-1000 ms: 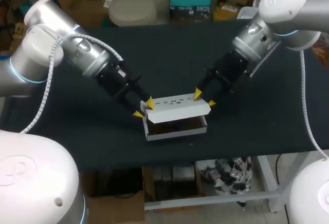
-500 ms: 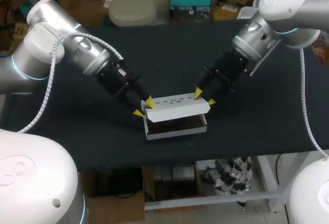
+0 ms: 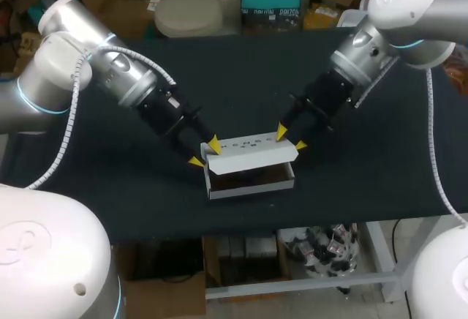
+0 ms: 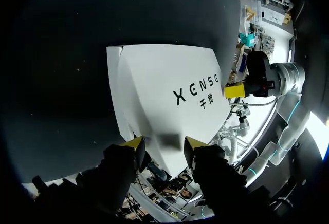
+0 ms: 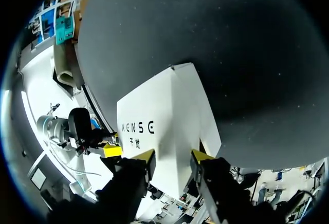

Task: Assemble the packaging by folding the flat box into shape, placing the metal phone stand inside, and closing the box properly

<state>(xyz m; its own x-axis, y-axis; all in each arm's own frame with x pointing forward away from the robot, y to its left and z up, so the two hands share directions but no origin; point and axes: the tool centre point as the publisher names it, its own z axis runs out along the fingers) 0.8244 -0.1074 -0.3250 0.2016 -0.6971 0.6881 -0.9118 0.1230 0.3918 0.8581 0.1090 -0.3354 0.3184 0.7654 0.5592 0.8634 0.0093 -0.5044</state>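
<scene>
Two half-open pairs of jaws straddle the white box (image 3: 252, 159) at frame centre — left gripper (image 3: 205, 153) its left end, right gripper (image 3: 291, 140) its upper-right corner.

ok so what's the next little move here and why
Probably ease both grippers down together so the lid swings shut onto the box. The lid is raised at its front edge, the box's dark inside shows through the gap, and the left gripper and right gripper sit at the lid's two ends, well placed to press it evenly.
</scene>
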